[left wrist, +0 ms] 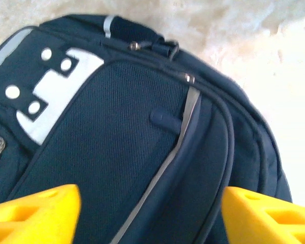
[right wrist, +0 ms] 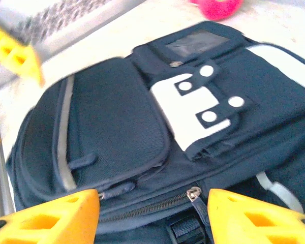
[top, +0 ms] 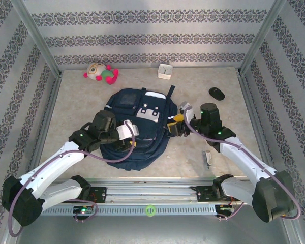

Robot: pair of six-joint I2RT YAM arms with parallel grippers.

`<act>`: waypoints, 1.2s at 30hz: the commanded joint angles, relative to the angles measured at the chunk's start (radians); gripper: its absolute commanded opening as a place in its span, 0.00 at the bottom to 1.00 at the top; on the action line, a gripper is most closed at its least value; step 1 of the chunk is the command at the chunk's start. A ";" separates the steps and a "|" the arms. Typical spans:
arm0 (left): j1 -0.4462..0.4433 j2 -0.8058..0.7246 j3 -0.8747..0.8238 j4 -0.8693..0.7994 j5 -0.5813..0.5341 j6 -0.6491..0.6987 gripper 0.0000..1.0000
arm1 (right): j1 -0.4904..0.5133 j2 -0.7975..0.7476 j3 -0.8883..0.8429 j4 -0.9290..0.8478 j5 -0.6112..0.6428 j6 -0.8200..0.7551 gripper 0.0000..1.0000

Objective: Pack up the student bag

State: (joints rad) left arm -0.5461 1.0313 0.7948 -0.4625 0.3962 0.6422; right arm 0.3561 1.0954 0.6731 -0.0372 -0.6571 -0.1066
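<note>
The student bag (top: 137, 119), a large navy backpack with white patches, lies flat in the middle of the table. My left gripper (top: 132, 138) is over its near left side. In the left wrist view the bag's mesh front pocket (left wrist: 117, 147) lies between the yellow fingers, and the left gripper (left wrist: 150, 218) is open and holds nothing. My right gripper (top: 174, 123) is at the bag's right edge. In the right wrist view the right gripper (right wrist: 152, 218) is open above a closed zipper, with the zipper pull (right wrist: 193, 194) between the jaws, untouched.
A plush toy (top: 100, 72) and a small white box (top: 165, 71) sit near the back wall. A black oval object (top: 216, 93) lies at the right, and a small grey item (top: 208, 158) near the right arm. Patterned walls enclose the table.
</note>
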 commanded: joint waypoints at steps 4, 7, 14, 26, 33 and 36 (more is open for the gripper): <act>0.010 0.019 0.010 -0.142 -0.036 0.168 0.78 | 0.057 0.027 0.056 -0.178 -0.044 -0.476 0.53; 0.010 0.039 0.007 -0.084 -0.061 0.194 0.78 | 0.090 0.071 0.078 -0.218 0.005 -0.556 0.51; 0.010 0.111 -0.007 0.046 -0.079 0.219 0.77 | 0.121 0.145 0.085 -0.199 0.008 -0.620 0.48; 0.047 0.044 -0.053 0.135 0.023 0.115 0.08 | 0.123 0.233 0.107 -0.150 -0.048 -0.643 0.47; 0.105 -0.018 -0.073 0.178 0.135 0.056 0.01 | 0.134 0.284 0.143 -0.128 -0.089 -0.648 0.48; 0.118 -0.029 -0.088 0.205 0.162 0.042 0.00 | 0.135 0.307 0.157 -0.126 -0.109 -0.652 0.48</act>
State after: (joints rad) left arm -0.4534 1.0267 0.7139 -0.3683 0.5083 0.7223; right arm 0.4808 1.3827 0.7967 -0.1833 -0.7017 -0.7372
